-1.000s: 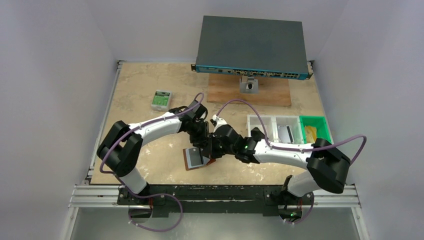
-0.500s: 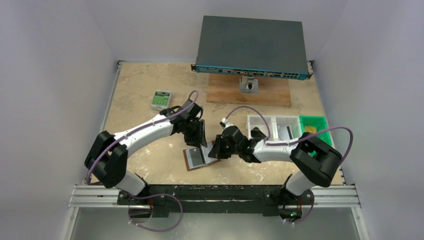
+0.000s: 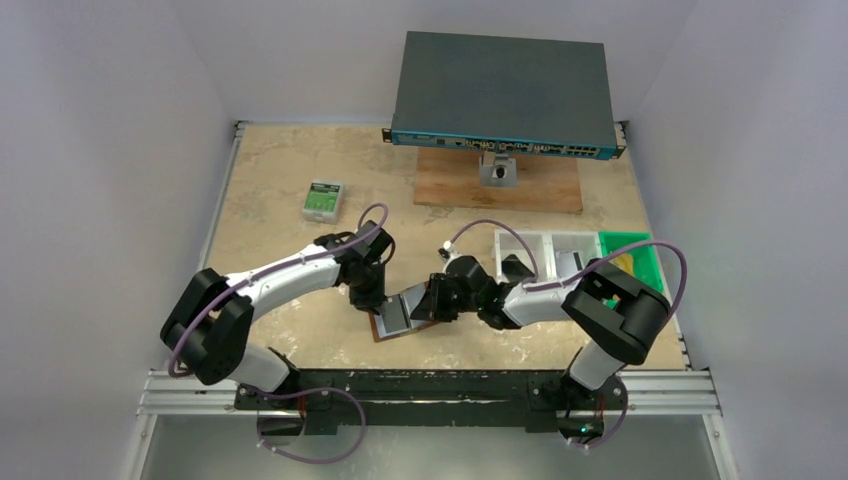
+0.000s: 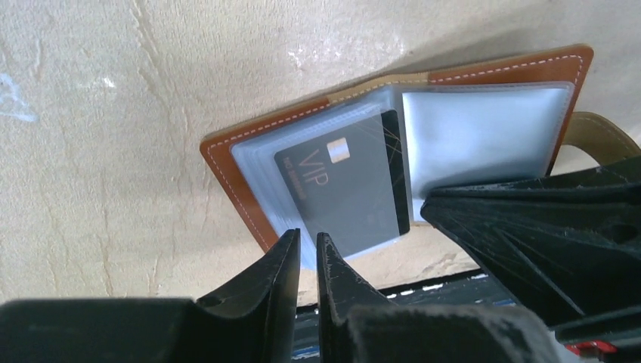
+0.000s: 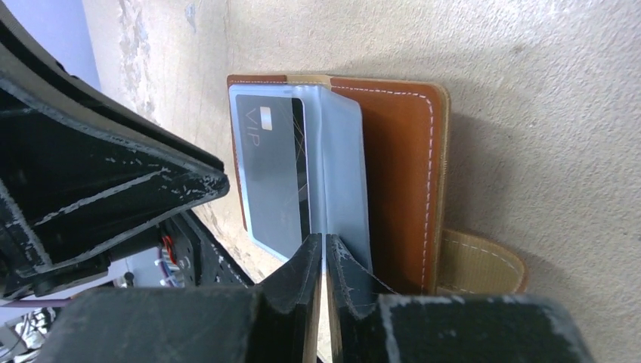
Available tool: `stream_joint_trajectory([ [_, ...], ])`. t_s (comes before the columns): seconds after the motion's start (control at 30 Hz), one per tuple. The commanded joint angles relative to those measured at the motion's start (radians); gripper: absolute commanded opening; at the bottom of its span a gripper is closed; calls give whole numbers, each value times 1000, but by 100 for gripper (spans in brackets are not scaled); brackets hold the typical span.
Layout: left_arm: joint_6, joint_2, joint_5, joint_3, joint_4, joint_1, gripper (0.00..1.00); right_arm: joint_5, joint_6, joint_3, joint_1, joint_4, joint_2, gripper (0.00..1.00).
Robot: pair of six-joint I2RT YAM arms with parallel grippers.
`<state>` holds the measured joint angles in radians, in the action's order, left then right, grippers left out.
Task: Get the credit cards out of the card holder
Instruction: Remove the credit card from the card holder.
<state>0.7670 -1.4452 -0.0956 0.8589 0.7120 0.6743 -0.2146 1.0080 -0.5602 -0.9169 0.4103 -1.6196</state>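
Observation:
The brown leather card holder lies open near the table's front edge. In the left wrist view its holder leather frames grey-blue clear sleeves, and a dark VIP card sits in the left sleeve. My left gripper is nearly shut with nothing between its tips, at the near edge of that sleeve; from above it is at the holder's left side. My right gripper is shut on a clear sleeve leaf standing up from the holder, beside the card. From above it is at the holder's right side.
A green-and-white box lies at the back left. A network switch stands on a wooden board at the back. Two white bins and a green bin sit on the right. The snap tab sticks out from under the holder.
My left gripper has moved left and down to the holder's left edge. My right gripper has moved down onto the holder, and a sleeve leaf now stands up.

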Motion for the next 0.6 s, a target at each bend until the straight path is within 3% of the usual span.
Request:
stream_joint_trajectory([
  [0.0,15,-35,29,-1,-52,-5,12,-34,47,19,3,99,-15,8],
  [0.57,27,-134,-7,29,-99,2,4,-94,126,34,3,259,-122,13],
])
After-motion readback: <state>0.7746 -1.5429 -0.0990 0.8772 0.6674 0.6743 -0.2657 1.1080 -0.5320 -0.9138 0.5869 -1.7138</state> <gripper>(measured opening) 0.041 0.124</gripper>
